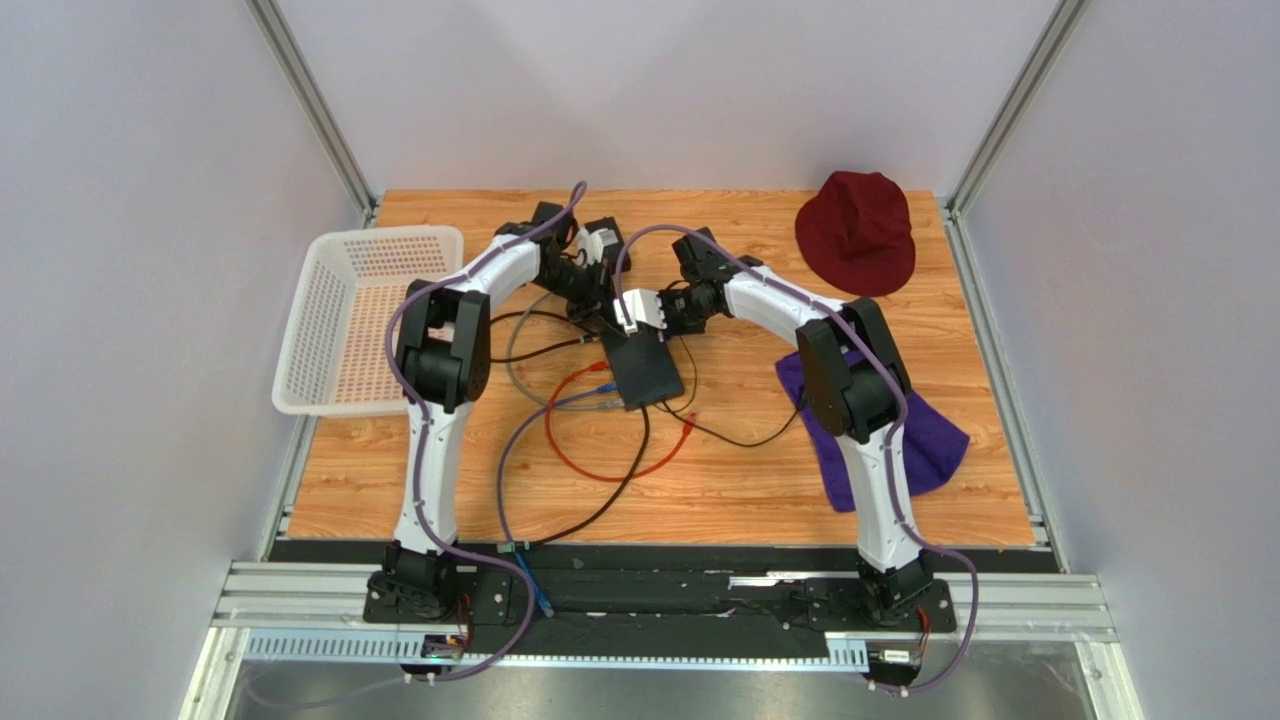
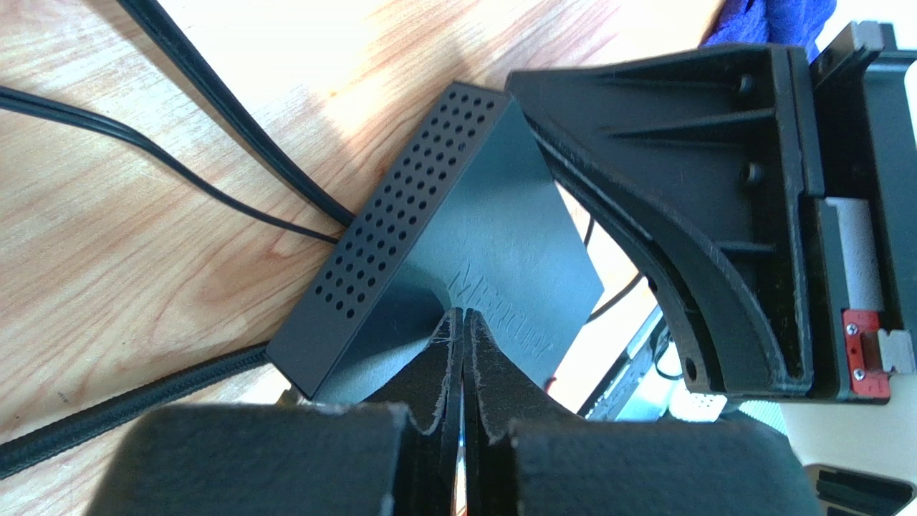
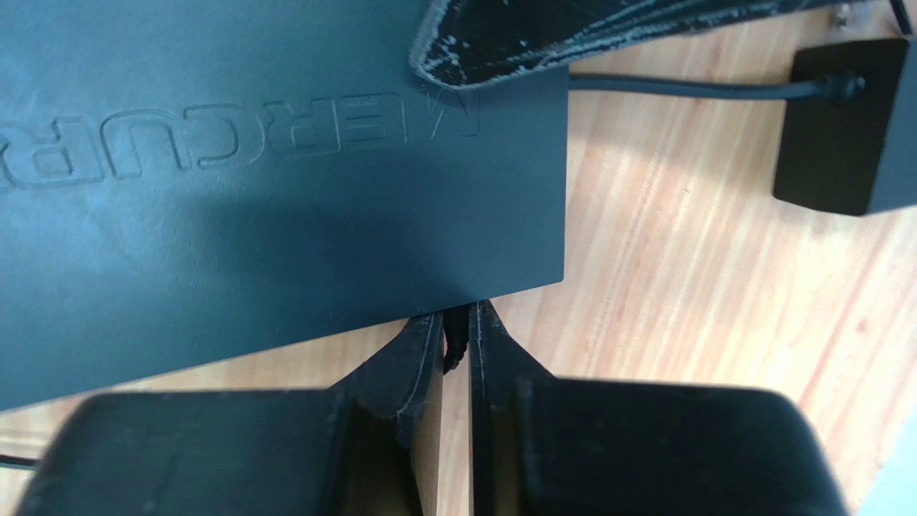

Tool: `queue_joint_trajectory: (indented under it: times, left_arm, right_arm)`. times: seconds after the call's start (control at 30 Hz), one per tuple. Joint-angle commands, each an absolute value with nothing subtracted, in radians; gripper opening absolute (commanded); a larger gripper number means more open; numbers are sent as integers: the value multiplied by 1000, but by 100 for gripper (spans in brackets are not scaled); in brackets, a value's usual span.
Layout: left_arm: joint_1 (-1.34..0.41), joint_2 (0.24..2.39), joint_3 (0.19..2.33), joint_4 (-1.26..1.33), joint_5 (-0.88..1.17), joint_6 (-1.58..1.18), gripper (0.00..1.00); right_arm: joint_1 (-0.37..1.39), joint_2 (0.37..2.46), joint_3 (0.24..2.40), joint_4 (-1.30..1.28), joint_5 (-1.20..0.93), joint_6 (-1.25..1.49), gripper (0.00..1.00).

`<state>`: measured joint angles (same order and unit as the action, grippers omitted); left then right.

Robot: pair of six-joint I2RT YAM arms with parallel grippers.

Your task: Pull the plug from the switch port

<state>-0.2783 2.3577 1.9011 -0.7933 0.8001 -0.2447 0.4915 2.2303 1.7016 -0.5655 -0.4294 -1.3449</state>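
The flat matte-black switch [image 1: 646, 372] lies at the table's middle, with blue and red cables at its near-left edge. In the left wrist view my left gripper [image 2: 465, 315] is shut and empty, its tips resting on the switch's top [image 2: 484, 226] beside the embossed name. In the right wrist view my right gripper [image 3: 456, 318] is shut on a small black plug [image 3: 454, 342] right at the switch's edge [image 3: 323, 215], near a corner. The socket itself is hidden under that edge. From above, both grippers, left [image 1: 613, 320] and right [image 1: 649, 323], meet at the switch's far end.
A black adapter brick [image 3: 850, 124] with its cable lies just past the switch. A red cable loop [image 1: 601, 443] and black cables trail toward the front. A white basket [image 1: 361, 315] stands at the left, a maroon hat [image 1: 857, 230] at the back right, and a purple cloth [image 1: 920, 428] at the right.
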Motion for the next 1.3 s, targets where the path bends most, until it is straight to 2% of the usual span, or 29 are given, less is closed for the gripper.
queue_joint_trajectory:
  times: [0.0,0.1,0.2,0.27,0.4,0.47,0.53,0.8,1.03,1.13,1.2,1.27]
  left_arm:
    - [-281,2398,1907,-804,721,-216,0]
    - [-281,2396,1905,-802,722,-216,0]
    - [-281,2396,1902,-801,721,-216,0]
    - [-281,2396,1901,-801,721,-218,0]
    - [-281,2396,1904,-808,706,-215,0]
    - [-284,2393,1904,-816,699,-210,0]
    - [-284,2393,1901,-816,698,-210,0]
    - [-285,2395,1904,-815,706,-207,0]
    - [-288,2388,1893,-824,701,-198,0]
    - [-291,2385,1891,-828,683,-196,0]
    - [-291,2387,1894,-830,683,-195,0]
    - [-291,2382,1890,-825,695,-190,0]
  right_arm:
    - [459,2272,1727,-541,-310,-1367,0]
    - [466,2266,1749,-569,-350,-1283,0]
    - [465,2315,1913,-746,-466,-1154,0]
    - [468,2329,1930,-850,-482,-1187,0]
    - [477,2255,1696,-636,-327,-1349,0]
    - [482,2214,1509,-443,-171,-1550,0]
    - [477,2200,1410,-311,-124,-1620,0]
    - [480,2237,1577,-525,-190,-1502,0]
    - [480,2232,1488,-375,-10,-1652,2]
    - [476,2243,1534,-379,-2,-1521,1]
    - [476,2261,1598,-463,-15,-1438,1]
    - [453,2276,1690,-618,-115,-1333,1]
